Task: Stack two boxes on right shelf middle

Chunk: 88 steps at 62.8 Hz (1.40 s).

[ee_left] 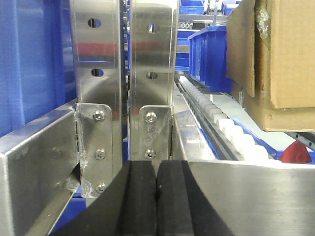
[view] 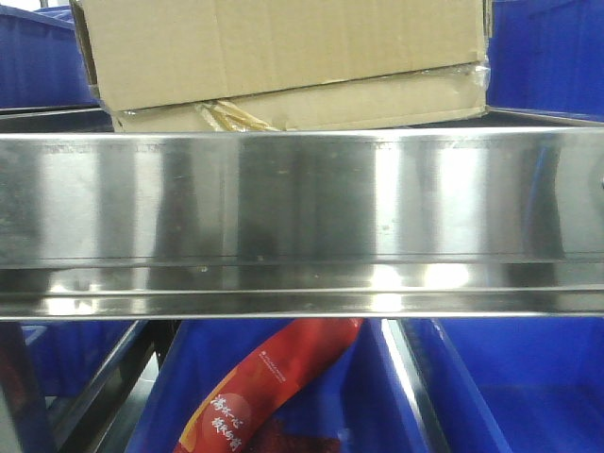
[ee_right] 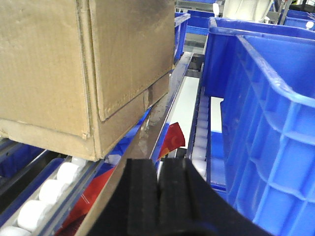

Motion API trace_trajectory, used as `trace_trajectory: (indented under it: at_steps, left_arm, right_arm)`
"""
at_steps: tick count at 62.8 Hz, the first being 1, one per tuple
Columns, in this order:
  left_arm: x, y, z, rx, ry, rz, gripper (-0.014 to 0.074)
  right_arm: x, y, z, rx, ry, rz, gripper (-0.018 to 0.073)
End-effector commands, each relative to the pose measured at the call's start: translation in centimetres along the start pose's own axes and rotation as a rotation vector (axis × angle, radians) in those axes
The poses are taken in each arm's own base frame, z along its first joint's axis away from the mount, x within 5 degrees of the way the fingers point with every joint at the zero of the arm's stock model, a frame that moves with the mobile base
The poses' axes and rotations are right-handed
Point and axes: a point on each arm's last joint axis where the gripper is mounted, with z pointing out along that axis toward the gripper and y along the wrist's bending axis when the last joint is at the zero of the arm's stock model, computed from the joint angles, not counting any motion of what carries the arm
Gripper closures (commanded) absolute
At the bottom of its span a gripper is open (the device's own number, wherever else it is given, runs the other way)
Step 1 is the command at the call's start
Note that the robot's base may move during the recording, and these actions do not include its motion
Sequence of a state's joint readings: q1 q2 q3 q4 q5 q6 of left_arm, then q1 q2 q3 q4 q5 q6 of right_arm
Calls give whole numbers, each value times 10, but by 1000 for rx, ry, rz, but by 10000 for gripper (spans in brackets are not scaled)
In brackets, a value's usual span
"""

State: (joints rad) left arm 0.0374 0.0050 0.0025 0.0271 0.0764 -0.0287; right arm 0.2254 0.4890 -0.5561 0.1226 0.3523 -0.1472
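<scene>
Blue plastic bins (view: 543,57) crowd the scene: they stand on both sides of the carton on the upper level, and more sit below the rail. A red printed bag (view: 269,392) lies in one of the lower bins (view: 491,396). In the right wrist view a tall blue bin (ee_right: 266,113) fills the right side, close beside the roller track (ee_right: 47,194) of white rollers.

The shelf (view: 302,222) is a shiny steel rack whose wide mirror-like front rail spans the whole front view. The brown cardboard box (view: 283,52) rests on the level just above that rail, its bottom flap creased and yellowish tape (view: 236,118) peeling loose at the front edge. Only one carton is clearly visible; whether a second one lies under it cannot be told from these views.

The left gripper (ee_left: 156,201) has its black pads pressed together with nothing between them, in front of the steel uprights (ee_left: 150,73); the carton hangs at the right edge of that view. The right gripper (ee_right: 160,201) is likewise closed and empty, low beside the rail, under the box's (ee_right: 83,69) corner and apart from it.
</scene>
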Motion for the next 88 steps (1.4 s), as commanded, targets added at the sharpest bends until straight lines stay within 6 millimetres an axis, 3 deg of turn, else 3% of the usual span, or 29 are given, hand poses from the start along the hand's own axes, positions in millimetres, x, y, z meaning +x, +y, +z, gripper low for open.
trace_trajectory:
  at_steps: [1, 11, 29, 39, 88]
  left_arm:
    - [-3, 0, -1, -1, -23, -5, 708]
    - [-3, 0, -1, -1, -23, -5, 708]
    - [-3, 0, -1, -1, -23, -5, 708]
    - [-3, 0, -1, -1, -23, -5, 708]
    - [-3, 0, -1, -1, -23, -5, 708]
  right_arm:
    - [-4, -1, -4, 11, -56, 15, 712]
    - [12, -5, -15, 76, -137, -9, 712]
    - [102, -9, -18, 193, -170, 45, 712]
    - [133, -9, -20, 222, -181, 46, 712]
    - [133, -9, -22, 240, -198, 23, 712]
